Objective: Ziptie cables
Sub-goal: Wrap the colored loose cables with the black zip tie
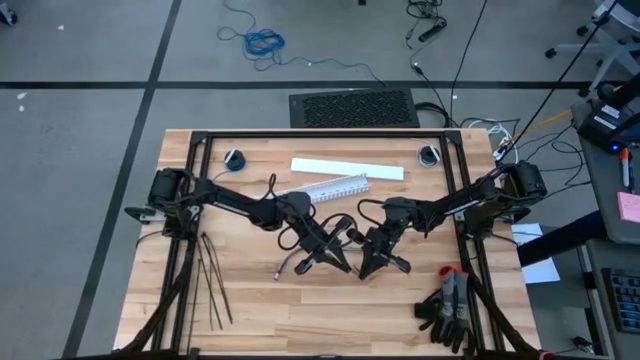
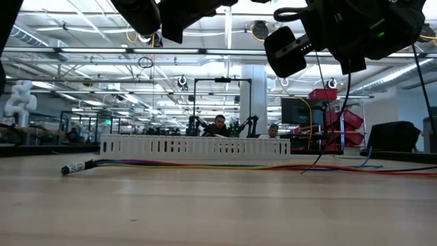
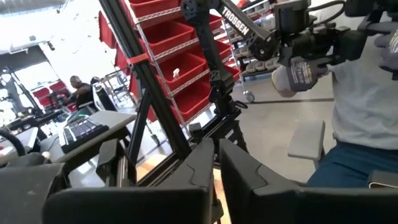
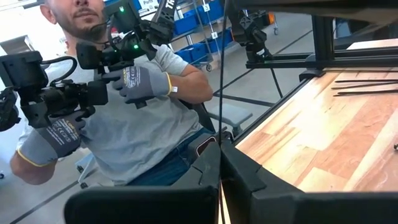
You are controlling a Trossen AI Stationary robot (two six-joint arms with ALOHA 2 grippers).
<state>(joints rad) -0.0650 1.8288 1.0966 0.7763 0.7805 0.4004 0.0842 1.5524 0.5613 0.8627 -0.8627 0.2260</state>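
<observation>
A loose bundle of thin multicoloured wires (image 2: pixel 205 165) with one dark tip lies flat mid-table. Several thin, straight black plastic strips (image 1: pixel 212 282) lie fanned near the table's left edge.

light: bright, even, overhead strips | shadows: soft | low view: near tabletop blurred | wrist views: window glare

Duct (image 1: pixel 336 187) behind; bare tabletop (image 1: pixel 300 315) front.

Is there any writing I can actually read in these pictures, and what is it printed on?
"TROSSEN": white letters on a dark arm in the left wrist view.
Print on the person's grey gloves: too blurred to read.
Nothing else is readable.
</observation>
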